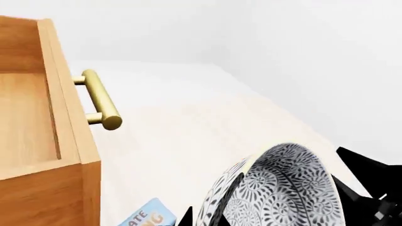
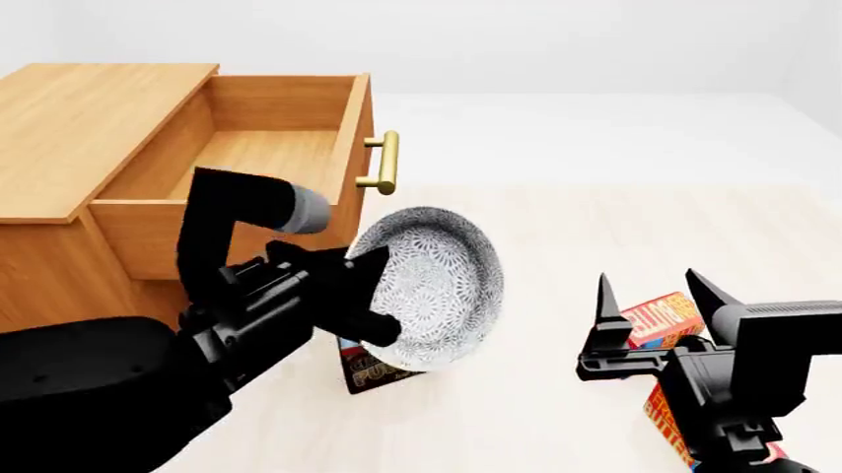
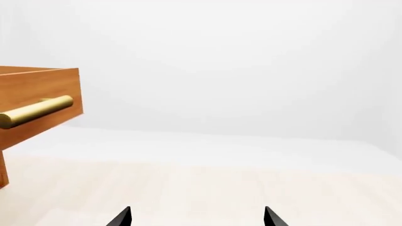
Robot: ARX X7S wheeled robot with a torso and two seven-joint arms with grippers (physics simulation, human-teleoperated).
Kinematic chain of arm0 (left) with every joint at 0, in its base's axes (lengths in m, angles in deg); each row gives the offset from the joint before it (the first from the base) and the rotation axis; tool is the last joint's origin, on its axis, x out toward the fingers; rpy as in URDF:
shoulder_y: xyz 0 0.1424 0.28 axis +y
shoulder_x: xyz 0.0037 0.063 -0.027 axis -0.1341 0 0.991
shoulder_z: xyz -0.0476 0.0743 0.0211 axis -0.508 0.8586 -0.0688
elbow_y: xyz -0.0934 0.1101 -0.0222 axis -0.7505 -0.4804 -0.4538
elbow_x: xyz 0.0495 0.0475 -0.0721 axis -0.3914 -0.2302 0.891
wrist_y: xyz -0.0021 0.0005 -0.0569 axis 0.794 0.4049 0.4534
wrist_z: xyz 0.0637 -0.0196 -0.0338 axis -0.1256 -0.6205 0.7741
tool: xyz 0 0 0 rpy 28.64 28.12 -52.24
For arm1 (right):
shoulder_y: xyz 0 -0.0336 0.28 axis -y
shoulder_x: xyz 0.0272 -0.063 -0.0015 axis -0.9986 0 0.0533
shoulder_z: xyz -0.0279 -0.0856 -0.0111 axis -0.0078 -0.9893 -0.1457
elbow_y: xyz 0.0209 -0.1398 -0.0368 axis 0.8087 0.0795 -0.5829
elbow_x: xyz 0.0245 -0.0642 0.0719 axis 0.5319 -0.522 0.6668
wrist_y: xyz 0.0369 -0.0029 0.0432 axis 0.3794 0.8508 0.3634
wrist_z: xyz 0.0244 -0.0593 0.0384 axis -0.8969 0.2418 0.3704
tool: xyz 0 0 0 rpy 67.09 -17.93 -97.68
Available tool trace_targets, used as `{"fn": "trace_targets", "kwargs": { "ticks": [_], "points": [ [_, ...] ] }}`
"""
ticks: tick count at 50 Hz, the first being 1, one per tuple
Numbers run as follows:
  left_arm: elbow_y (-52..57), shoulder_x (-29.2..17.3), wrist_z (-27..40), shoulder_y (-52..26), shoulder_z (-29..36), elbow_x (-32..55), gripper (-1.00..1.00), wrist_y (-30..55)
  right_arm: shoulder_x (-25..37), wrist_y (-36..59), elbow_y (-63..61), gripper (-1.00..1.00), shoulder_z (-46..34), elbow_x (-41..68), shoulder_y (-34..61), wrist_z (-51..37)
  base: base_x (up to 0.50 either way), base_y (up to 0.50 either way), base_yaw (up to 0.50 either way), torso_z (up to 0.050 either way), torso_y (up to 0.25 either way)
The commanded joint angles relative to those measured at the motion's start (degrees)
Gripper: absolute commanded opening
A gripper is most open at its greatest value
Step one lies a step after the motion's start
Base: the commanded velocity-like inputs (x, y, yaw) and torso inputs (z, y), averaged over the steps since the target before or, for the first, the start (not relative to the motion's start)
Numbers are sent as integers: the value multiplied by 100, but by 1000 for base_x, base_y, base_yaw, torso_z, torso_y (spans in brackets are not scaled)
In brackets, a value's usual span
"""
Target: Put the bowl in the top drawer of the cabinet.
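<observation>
My left gripper pinches the rim of the bowl, its fingers pressed onto the bowl's edge at about 8 o'clock of the bowl as the head view shows it. The bowl is held off the floor and tipped on its side, the patterned grey-and-white surface facing the head camera. In the left wrist view the bowl fills the lower part of the picture, black gripper parts showing on either side of it.

The top drawer of the cabinet stands pulled open, its interior bare wood; it lies at about 11 o'clock from the bowl in the head view. The drawer's brass handle sits just above the bowl, apart from it. The bowl is outside the drawer, in front of the drawer's front panel and lower than its rim. The left wrist view shows the same drawer front and handle.

My right gripper hangs at about 3 o'clock from the bowl, well apart from it, its fingers spread and holding nothing. A red box lies on the floor just behind it. A dark box lies on the floor under the bowl, partly hidden by it.
</observation>
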Motion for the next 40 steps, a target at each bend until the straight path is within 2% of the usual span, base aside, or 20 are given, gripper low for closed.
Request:
{"fn": "trace_targets", "kwargs": {
  "ticks": [1,13,22,31,40],
  "points": [
    [-456,-134,648,-1236,-371,669,-100,208,-23,-24,33,100,-93,57,58,28,0,0,0,0,0],
    [-1658,177,1037,-2564,-492,1098,-100,399,-77,-91,-71,100,2,237,-33,63,0,0,0,0,0],
    [-3265,672,1127,-3364,-273,748,-100,447,-205,-386,252,100,-9,284,-103,201,0,0,0,0,0],
    [-5119,1115,1171,-3559,7,485,-100,360,-273,-457,311,100,6,456,-155,292,0,0,0,0,0],
    [-5957,1417,1059,-3576,164,358,-100,301,-262,-375,-96,100,95,679,-302,252,0,0,0,0,0]
  ]
}}
